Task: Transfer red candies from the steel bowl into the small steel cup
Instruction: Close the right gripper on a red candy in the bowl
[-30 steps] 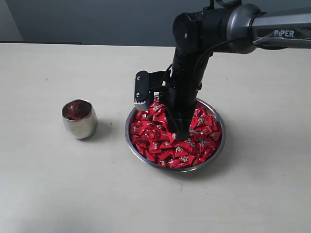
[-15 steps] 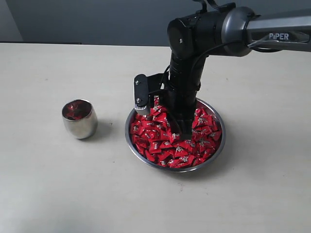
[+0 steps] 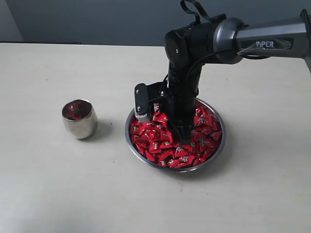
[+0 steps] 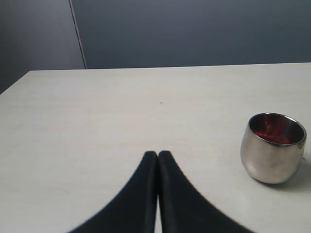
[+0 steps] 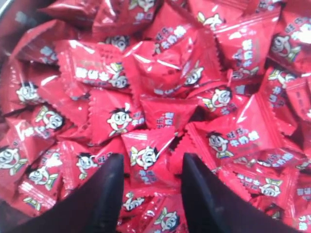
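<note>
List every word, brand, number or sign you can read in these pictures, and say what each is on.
"PiPER": white letters on the right arm's grey link.
The red candies: white print beside a cartoon face, too blurred to read.
The small steel cup: no text visible.

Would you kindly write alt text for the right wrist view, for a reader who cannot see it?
The right hand holds its two black fingers apart over a dense heap of shiny red candies, one wrapper showing between them. Cartoon faces mark the wrappers.
</note>
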### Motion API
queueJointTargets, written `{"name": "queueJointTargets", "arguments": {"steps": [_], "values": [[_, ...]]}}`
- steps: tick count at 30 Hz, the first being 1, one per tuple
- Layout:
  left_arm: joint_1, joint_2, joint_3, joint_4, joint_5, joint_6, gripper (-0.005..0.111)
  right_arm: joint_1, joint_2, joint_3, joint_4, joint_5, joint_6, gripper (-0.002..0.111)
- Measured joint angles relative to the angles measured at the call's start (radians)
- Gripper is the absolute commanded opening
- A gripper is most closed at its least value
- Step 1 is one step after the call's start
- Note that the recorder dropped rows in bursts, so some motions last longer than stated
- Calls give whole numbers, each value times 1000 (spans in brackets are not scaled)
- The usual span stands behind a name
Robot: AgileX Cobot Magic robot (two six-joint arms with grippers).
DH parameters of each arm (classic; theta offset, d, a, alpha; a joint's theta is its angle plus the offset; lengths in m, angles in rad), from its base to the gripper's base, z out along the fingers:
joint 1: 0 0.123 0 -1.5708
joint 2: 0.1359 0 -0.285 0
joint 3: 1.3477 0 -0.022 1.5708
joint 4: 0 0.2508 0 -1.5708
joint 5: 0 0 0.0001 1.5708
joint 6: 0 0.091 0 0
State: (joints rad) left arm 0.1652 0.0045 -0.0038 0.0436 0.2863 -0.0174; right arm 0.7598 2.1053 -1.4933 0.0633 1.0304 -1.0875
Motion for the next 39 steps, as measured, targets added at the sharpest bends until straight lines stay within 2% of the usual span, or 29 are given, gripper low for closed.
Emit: {"name": "queueJointTargets", "arguments": {"steps": [17,19,23,33,39], "values": [[0,0,0,0,0,0,0,0,38,-2,-2,-32,0,38],[0,0,0,0,0,0,0,0,38,-2,-2,-32,8,30],[0,0,0,0,0,0,0,0,38,-2,-2,-32,14,-1],[0,0,0,0,0,0,0,0,31,-2,-32,-14,36,-1],[0,0,0,0,0,0,0,0,-55,-2,-54,-14,74,-1]]}}
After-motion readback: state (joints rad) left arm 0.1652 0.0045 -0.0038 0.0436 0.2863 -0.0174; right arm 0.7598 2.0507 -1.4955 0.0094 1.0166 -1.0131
